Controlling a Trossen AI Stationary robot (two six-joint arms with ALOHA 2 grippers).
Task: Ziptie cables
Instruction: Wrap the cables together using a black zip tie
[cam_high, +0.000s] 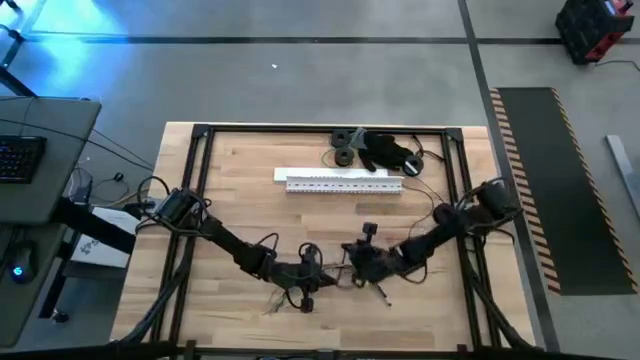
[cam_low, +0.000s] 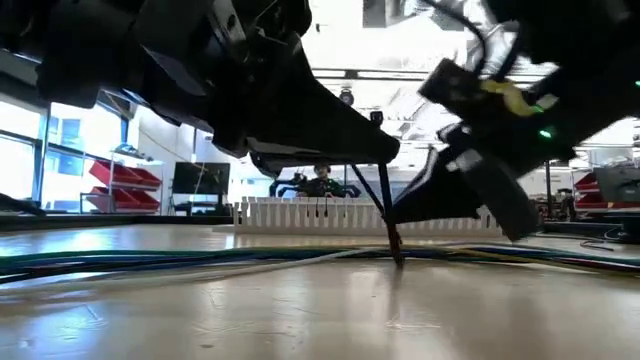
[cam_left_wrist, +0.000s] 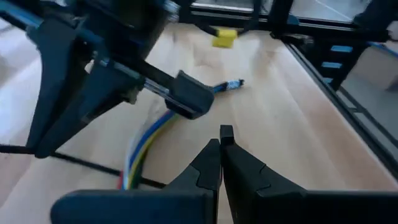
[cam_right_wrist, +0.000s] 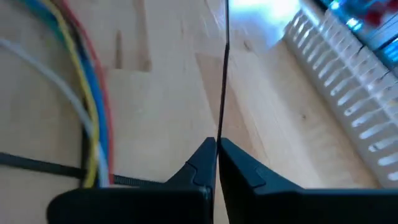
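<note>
Wooden table (cam_high: 250, 180) under me carries the cables (cam_right_wrist: 93, 130), a thin bundle of blue, yellow, red, white and dark strands. They lie just ahead of my left claw (cam_left_wrist: 221, 140), whose fingers are pressed together. My right claw (cam_right_wrist: 216, 149) pinches a thin dark ziptie (cam_right_wrist: 224, 74) beside them.

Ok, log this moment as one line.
stage: zip-tying | left end effector: shut, near cables | right end effector: shut on zip tie | cables: on table, not yet cinched
</note>
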